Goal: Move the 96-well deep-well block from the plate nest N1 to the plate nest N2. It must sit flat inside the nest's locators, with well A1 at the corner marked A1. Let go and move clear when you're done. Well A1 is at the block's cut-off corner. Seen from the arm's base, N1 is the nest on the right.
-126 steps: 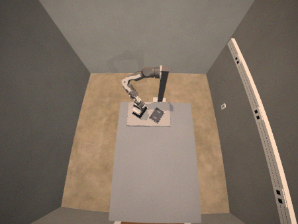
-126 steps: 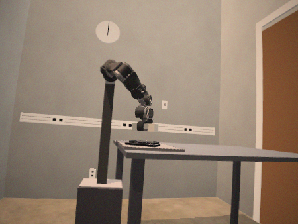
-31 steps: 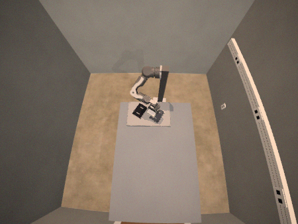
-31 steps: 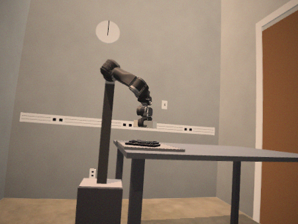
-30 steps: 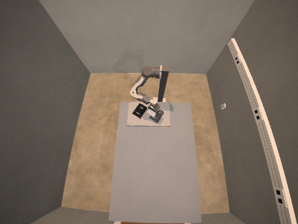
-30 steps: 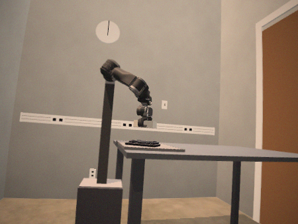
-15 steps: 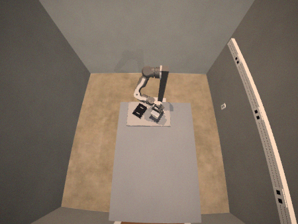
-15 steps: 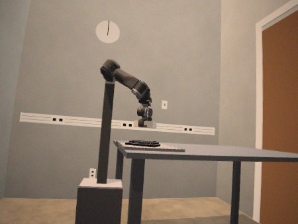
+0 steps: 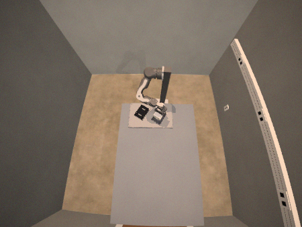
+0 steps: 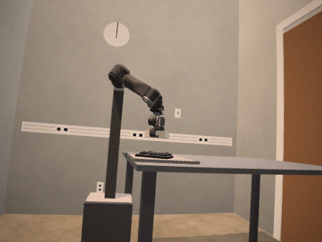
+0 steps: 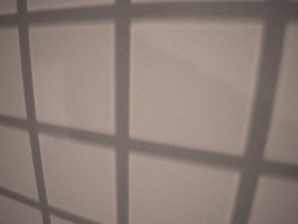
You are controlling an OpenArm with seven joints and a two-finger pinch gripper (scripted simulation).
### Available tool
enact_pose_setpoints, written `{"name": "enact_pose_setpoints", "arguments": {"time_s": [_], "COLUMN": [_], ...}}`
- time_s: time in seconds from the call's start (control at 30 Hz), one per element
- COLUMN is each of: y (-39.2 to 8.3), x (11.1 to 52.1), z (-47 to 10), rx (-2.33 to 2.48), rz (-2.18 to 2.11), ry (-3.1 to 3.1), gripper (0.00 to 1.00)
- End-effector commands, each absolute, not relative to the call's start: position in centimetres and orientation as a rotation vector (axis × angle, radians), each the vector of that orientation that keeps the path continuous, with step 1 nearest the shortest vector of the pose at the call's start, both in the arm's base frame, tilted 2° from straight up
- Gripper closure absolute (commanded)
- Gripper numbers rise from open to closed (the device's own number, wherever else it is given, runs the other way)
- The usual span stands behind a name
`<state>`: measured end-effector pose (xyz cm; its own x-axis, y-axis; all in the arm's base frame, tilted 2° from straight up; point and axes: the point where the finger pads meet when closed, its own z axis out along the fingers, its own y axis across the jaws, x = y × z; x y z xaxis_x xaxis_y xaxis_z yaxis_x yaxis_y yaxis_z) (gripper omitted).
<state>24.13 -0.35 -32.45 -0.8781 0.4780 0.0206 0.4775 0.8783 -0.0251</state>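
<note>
The pale deep-well block (image 9: 156,117) (image 10: 162,134) hangs in the air, well above the table. My gripper (image 9: 160,111) (image 10: 156,132) is shut on it from above. In the overhead view the block is over the nest on the picture's right, which it mostly hides. The black nest (image 9: 141,112) on the picture's left is empty. From the side, the nests (image 10: 154,154) show as one low black shape on the mat, with a clear gap below the block. The wrist view is filled by the block's grid of wells (image 11: 190,90), so I cannot see the cut-off corner.
Both nests sit on a pale mat (image 9: 134,124) (image 10: 184,160) at the arm's end of the long grey table (image 9: 158,168) (image 10: 232,167). The arm's dark post (image 9: 164,87) (image 10: 114,143) stands just behind the table's edge.
</note>
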Motion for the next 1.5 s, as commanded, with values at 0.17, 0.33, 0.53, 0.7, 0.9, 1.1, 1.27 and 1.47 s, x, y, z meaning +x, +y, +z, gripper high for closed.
{"name": "enact_pose_setpoints", "arguments": {"time_s": [0.17,0.33,0.53,0.7,0.9,1.1,1.27,1.47], "y": [-0.3,-0.3,-0.3,-0.4,-0.6,-0.6,-0.6,-0.6], "x": [24.3,24.1,24.1,24.1,24.0,24.0,24.0,24.1], "z": [-33.5,-35.5,-35.5,-36.1,-38.7,-38.7,-39.0,-40.4], "rx": [-0.775,-0.773,-0.773,-0.773,-0.773,-0.773,-0.773,-0.773], "rz": [0.025,0.022,0.022,0.022,0.022,0.022,0.022,0.022], "ry": [-3.022,-3.022,-3.022,-3.022,-3.022,-3.022,-3.022,-3.021], "gripper": [1.0,1.0,1.0,1.0,1.0,1.0,1.0,1.0]}}
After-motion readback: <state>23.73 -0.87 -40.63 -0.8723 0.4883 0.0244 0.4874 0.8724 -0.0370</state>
